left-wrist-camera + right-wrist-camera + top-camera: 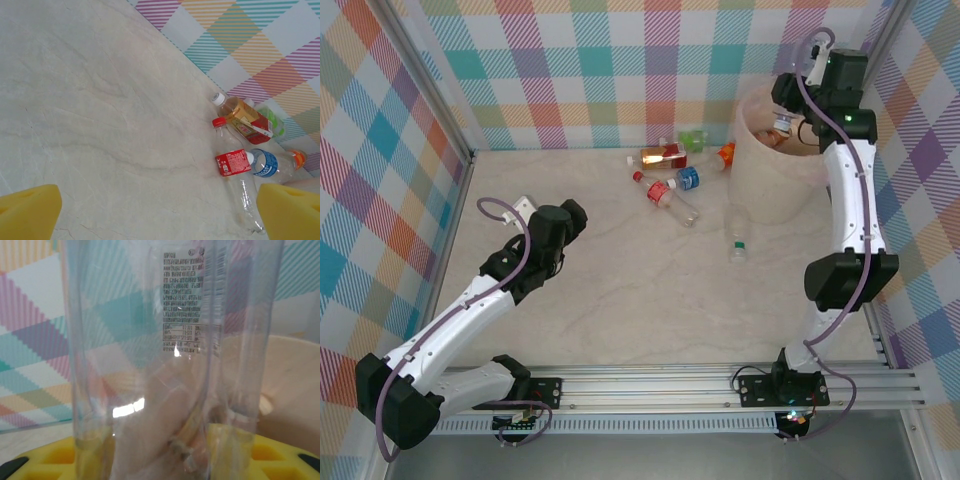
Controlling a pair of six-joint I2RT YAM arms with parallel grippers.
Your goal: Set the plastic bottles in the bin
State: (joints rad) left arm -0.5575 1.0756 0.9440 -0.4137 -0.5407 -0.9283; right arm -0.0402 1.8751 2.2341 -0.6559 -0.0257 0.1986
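Clear and empty, a bottle (165, 340) (784, 127) stands pinched between the yellow fingers (275, 454) of the right gripper, its jaws drawn in close on the thin walls. From above, that gripper hangs over the bin (770, 178), toward the back of its mouth, so the drop looks close. The left gripper (160, 212) holds nothing. Its jaws are spread wide above bare table (100, 100), facing the bottles (672, 170) that lie clustered near the back wall just left of the bin. A green-capped bottle (737, 238) lies alone in front of the bin.

Risks, as I judge them:
- The slick, soft plastic may squirm in the pinch and slip early.
- A release too near the rim could bounce the bottle back onto the table.
- The right arm, pulling out, might knock the bin.
- The left gripper, reaching in carelessly, could roll the cluster apart.
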